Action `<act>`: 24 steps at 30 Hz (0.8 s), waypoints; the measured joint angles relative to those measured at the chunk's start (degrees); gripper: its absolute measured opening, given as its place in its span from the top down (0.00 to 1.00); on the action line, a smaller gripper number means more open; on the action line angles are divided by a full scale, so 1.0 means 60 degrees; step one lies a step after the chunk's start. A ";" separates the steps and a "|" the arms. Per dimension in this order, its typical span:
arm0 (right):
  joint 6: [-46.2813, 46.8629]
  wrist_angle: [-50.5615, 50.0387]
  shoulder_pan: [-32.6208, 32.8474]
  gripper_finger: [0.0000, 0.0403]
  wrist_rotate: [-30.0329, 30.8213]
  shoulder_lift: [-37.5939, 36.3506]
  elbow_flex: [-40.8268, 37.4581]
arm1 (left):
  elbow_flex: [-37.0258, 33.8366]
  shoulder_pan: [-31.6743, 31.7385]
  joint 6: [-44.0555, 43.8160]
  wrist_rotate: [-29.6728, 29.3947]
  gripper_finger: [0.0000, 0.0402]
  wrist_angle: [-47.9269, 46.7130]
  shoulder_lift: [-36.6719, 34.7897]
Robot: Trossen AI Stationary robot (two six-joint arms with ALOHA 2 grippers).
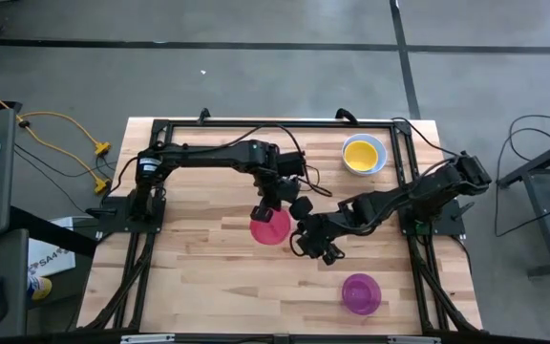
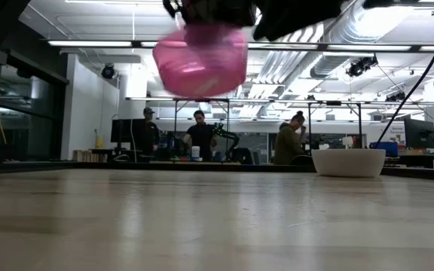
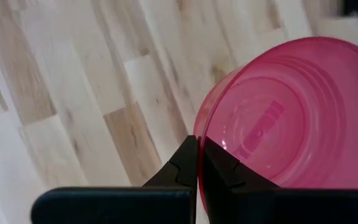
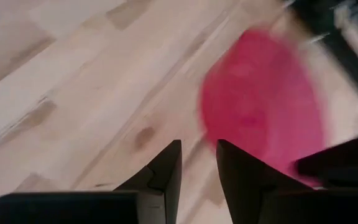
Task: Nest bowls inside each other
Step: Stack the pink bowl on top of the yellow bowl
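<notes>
While the left gripper (image 3: 197, 163) jaws pinch only the pink bowl's (image 1: 269, 227) rim above the bench (image 1: 208, 268), it could slip; right gripper (image 4: 197, 163) jaws are spread.

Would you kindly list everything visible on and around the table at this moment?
pink bowl: one, pinkish red, lifted above the table's middle, rim pinched
yellow bowl: one, nested in a pale bowl, far right of table
purple bowl: one, near right of table
table: one, light wood
people: three, in the room behind
left gripper: shut on the pink bowl
right gripper: open, beside the pink bowl
</notes>
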 joint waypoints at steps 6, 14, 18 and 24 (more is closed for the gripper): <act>-0.0044 -0.0182 0.0025 0.77 0.0700 -0.0024 0.0113 | 0.0010 0.0000 -0.0598 -0.0586 1.00 -0.0132 0.0196; 0.0619 -0.0213 0.0029 0.77 0.0270 -0.0024 0.0116 | -0.0010 0.0011 -0.2343 -0.1632 1.00 0.0479 0.0545; 0.1125 -0.0304 0.0008 0.77 0.0305 -0.0024 0.0116 | 0.0119 0.0102 -0.3342 -0.2641 1.00 0.0317 0.0616; 0.2007 -0.0584 -0.0256 0.77 0.0454 -0.0023 0.0116 | 0.0811 0.0625 -0.4379 -0.2697 1.00 -0.0171 0.0601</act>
